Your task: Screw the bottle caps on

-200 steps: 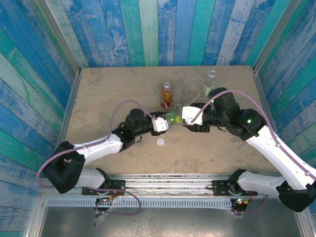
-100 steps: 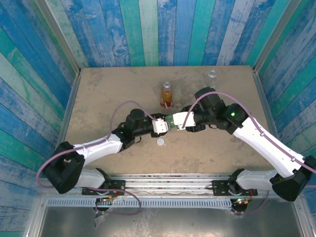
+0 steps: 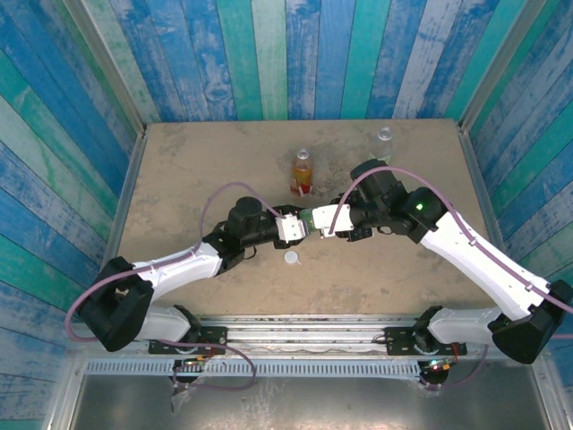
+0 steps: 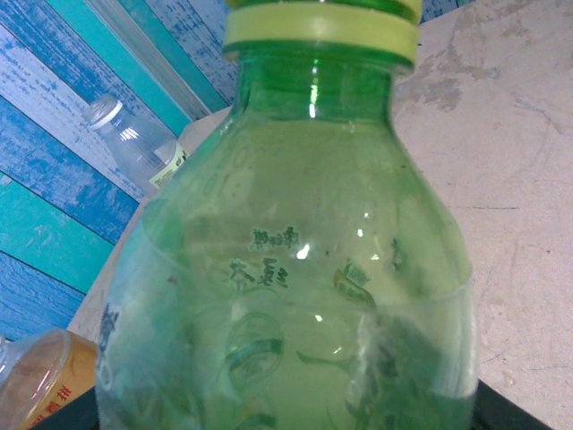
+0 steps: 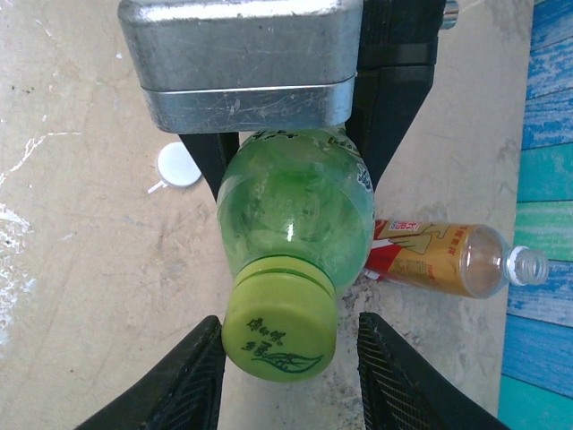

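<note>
Left gripper [image 3: 298, 226] is clenched on the body of the small green plastic bottle [image 5: 295, 202], holding it off the sandy tabletop [image 3: 179, 179] with its neck towards the right gripper [image 5: 288, 331]. From the right wrist, the left gripper's 2 black fingers [image 5: 210, 157] show at either side of the bottle under a scuffed metal block. The round yellow-green screw cap [image 5: 279, 336] sits on the bottle's neck, and the right gripper's fingers flank it, released, with a thin gap on one side. From above, the bottle is almost hidden between the 2 grippers. A loose white round cap [image 3: 292, 257] lies on the table just in front of them. Behind stands the amber-liquid bottle with a red label [image 3: 303, 175], its neck uncapped. The clear bottle with a green label [image 4: 134, 143] is uncapped; its lower half is cut off by the green bottle.
</note>
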You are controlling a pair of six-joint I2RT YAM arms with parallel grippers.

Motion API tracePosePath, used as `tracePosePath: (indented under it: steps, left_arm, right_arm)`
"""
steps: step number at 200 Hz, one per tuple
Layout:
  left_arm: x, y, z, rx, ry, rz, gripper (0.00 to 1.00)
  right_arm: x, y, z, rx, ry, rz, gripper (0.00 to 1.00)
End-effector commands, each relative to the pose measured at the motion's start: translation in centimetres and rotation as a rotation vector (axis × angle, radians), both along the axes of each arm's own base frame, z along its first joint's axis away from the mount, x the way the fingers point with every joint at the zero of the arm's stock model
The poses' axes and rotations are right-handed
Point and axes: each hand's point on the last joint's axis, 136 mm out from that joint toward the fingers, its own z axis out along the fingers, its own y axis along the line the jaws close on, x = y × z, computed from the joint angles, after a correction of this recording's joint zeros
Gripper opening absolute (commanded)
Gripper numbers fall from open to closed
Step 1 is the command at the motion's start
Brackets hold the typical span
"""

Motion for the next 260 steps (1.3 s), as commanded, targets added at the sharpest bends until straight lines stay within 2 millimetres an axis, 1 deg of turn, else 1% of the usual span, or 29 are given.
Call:
tracePosePath:
  steps: [1,26,41,51,65,86,98,107,117,122,139,157,164,178,188,198,206,219,228,239,246,254,260]
  left_arm:
    - [-0.4,-0.3,2.9,-0.050,-0.043,-0.027,0.57]
    - [-0.3,-0.4,2.8,-0.049,-0.038,-0.028,0.57]
    - [-0.3,-0.4,2.8,-0.049,-0.036,-0.028,0.57]
    - [-0.3,-0.4,2.9,-0.051,-0.041,-0.029,0.57]
    - [-0.2,-0.4,3.0,-0.054,-0.052,-0.024,0.57]
    - [0.8,-0.2,3.8,-0.072,-0.102,0.022,0.56]
    - [1.6,-0.1,4.6,-0.092,-0.147,0.059,0.56]
    - [2.2,0.0,5.4,-0.110,-0.185,0.086,0.56]
    - [2.9,0.0,6.1,-0.122,-0.222,0.112,0.56]
    - [3.2,0.0,6.5,-0.125,-0.242,0.125,0.56]
    - [4.1,0.0,7.6,-0.141,-0.294,0.158,0.56]
    - [4.5,0.0,8.2,-0.143,-0.334,0.174,0.56]
    - [4.6,0.0,8.3,-0.139,-0.340,0.175,0.56]
    - [4.7,0.0,8.5,-0.145,-0.344,0.180,0.56]
    - [4.8,0.0,8.4,-0.148,-0.347,0.183,0.56]
    - [4.9,0.1,8.5,-0.158,-0.346,0.191,0.56]
    - [4.9,0.1,8.5,-0.161,-0.341,0.192,0.56]
    - [4.8,0.1,8.4,-0.158,-0.333,0.188,0.56]
    - [4.7,0.0,8.1,-0.144,-0.322,0.177,0.56]
    - [4.3,-0.2,7.8,-0.131,-0.302,0.154,0.56]
    - [4.0,-0.2,7.5,-0.121,-0.290,0.140,0.56]
    - [3.7,-0.4,7.0,-0.107,-0.271,0.122,0.56]
    - [3.5,-0.4,6.6,-0.098,-0.259,0.111,0.57]
  right_arm:
    - [-0.3,0.1,0.0,-0.004,0.019,0.002,0.43]
    - [-0.3,0.0,-0.1,-0.009,0.023,-0.004,0.41]
    - [-0.2,0.0,-0.2,-0.008,0.029,-0.011,0.36]
    - [-0.2,0.0,-0.2,-0.007,0.034,-0.020,0.31]
    - [0.0,0.0,-0.1,-0.001,0.041,-0.038,0.29]
    - [0.1,0.1,0.1,0.036,0.069,-0.089,0.29]
    - [0.3,0.3,0.7,0.100,0.107,-0.135,0.25]
    - [1.0,0.5,1.4,0.183,0.144,-0.222,0.19]
    - [2.1,0.6,2.5,0.295,0.185,-0.346,0.06]
    - [2.8,0.5,2.9,0.353,0.209,-0.419,0.02]
    - [5.0,-0.4,4.5,0.545,0.297,-0.677,0.01]
    - [5.8,-0.4,6.3,0.778,0.484,-0.898,0.01]
    - [6.0,-0.5,6.4,0.859,0.580,-0.992,0.01]
    - [5.6,-0.2,5.9,0.959,0.780,-1.124,0.06]
    - [5.1,0.0,5.9,0.998,0.875,-1.166,0.08]
    - [4.7,0.3,6.3,1.023,0.933,-1.163,0.12]
    - [4.6,0.3,6.5,1.026,0.933,-1.149,0.15]
    - [4.6,-0.2,6.5,0.993,0.866,-1.108,0.23]
    - [4.5,-0.6,6.7,0.948,0.791,-1.043,0.31]
    - [3.9,-0.8,7.4,0.874,0.656,-0.902,0.46]
    - [3.1,-0.8,7.6,0.803,0.560,-0.785,0.54]
    - [2.1,-0.9,7.7,0.716,0.460,-0.659,0.60]
    - [1.6,-1.2,7.6,0.654,0.390,-0.595,0.61]
